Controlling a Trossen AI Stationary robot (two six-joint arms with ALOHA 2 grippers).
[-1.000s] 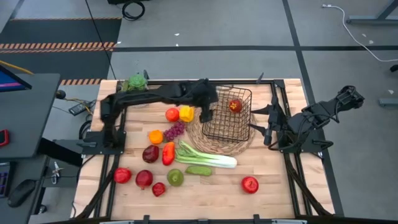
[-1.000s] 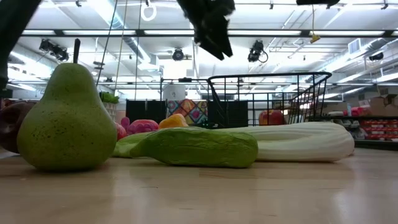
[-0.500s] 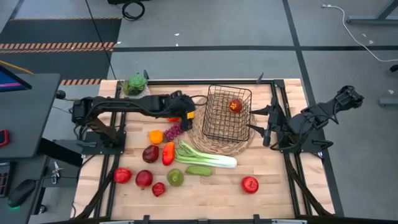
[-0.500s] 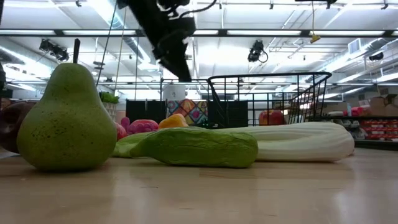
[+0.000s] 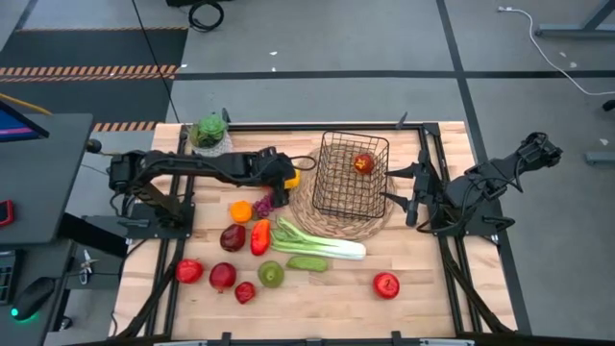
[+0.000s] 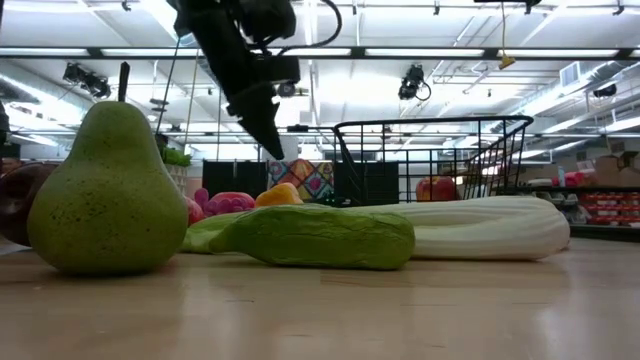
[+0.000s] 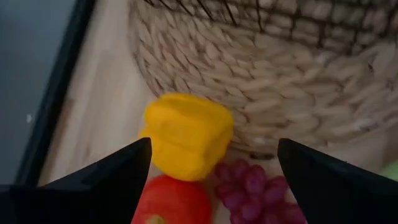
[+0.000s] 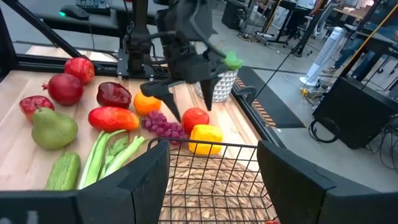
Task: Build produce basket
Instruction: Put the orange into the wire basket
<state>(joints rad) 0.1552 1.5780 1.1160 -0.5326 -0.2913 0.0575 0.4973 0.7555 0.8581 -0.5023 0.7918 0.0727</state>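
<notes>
Inside basket (image 5: 351, 178): one apple (image 5: 363, 163); outside, one leek (image 5: 322, 242).

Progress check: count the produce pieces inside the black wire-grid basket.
1: a round red apple in the black wire-grid basket, by its upper-right corner in the high view. Nothing seems hidden.

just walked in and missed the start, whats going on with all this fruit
The robot is filling a black wire basket that sits on a round woven mat. One red apple is already inside. The left pincer hangs open just above the yellow pepper, beside the grapes and a red fruit, holding nothing. The right pincer waits open at the table's right edge. Most produce is still on the table.
</notes>
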